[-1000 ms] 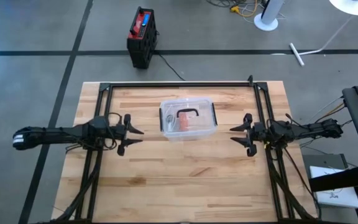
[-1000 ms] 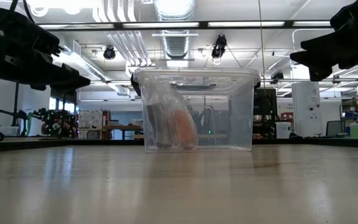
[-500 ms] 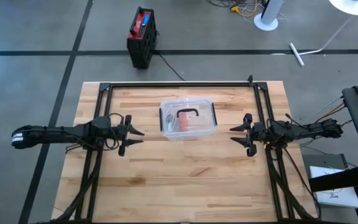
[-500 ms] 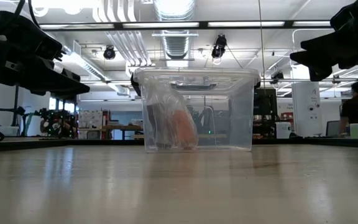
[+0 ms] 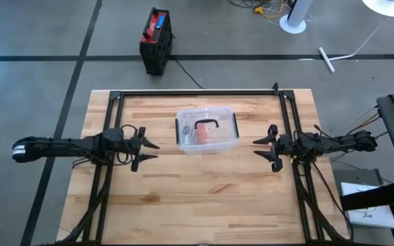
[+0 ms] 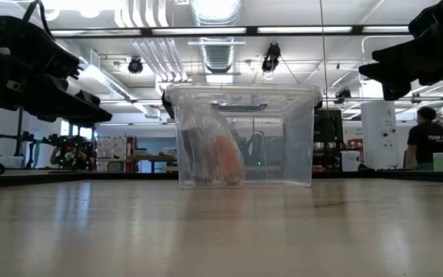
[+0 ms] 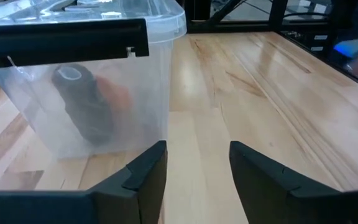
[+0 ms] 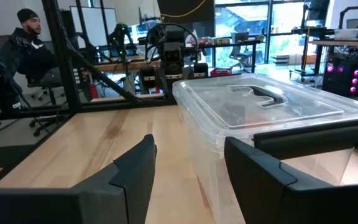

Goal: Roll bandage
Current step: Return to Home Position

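The bin (image 5: 211, 111) is shut, bandage (image 7: 82, 102) inside; left gripper (image 5: 154, 151) and right gripper (image 5: 255, 148) hang released beside it. The task seems not yet begun.

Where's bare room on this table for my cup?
The near half of the table, in front of the transparent bin, is bare. Crowded: either side of the bin, where left gripper and right gripper hover, jaws open.

Black left end effector (image 5: 154, 151) and right end effector (image 5: 256, 147) cap slim dark arms (image 5: 67, 146) trailing looped cables (image 5: 120, 129).
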`<action>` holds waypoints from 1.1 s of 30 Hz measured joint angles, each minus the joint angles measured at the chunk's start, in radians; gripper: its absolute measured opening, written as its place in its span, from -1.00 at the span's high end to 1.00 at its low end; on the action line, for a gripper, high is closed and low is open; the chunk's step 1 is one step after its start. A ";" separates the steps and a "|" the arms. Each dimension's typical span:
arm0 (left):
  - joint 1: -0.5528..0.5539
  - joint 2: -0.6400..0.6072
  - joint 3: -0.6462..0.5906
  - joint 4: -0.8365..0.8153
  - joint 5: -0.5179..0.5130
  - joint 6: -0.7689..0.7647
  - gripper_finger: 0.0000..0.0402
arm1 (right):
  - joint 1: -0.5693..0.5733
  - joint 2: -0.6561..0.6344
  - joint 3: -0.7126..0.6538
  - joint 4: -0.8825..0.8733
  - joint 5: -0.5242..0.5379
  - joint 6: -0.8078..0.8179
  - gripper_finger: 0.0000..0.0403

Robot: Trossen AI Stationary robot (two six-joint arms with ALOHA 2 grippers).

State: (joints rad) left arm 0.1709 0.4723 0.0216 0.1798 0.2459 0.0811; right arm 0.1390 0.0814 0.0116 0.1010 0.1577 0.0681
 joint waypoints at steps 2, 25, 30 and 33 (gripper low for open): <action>0.000 0.004 0.000 -0.001 0.000 0.000 0.15 | 0.000 0.000 0.000 0.000 0.000 0.000 0.08; 0.000 0.052 0.000 0.000 0.000 0.000 0.19 | 0.000 0.000 0.000 0.000 0.000 0.000 0.08; 0.000 0.061 0.000 -0.001 0.000 0.000 0.24 | 0.000 0.000 0.000 0.000 0.000 0.000 0.08; 0.000 0.065 0.000 -0.001 0.000 0.000 0.27 | 0.000 0.000 0.000 0.000 0.000 0.001 0.08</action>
State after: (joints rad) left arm 0.1708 0.5374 0.0216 0.1792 0.2459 0.0811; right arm 0.1389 0.0814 0.0116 0.1013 0.1577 0.0691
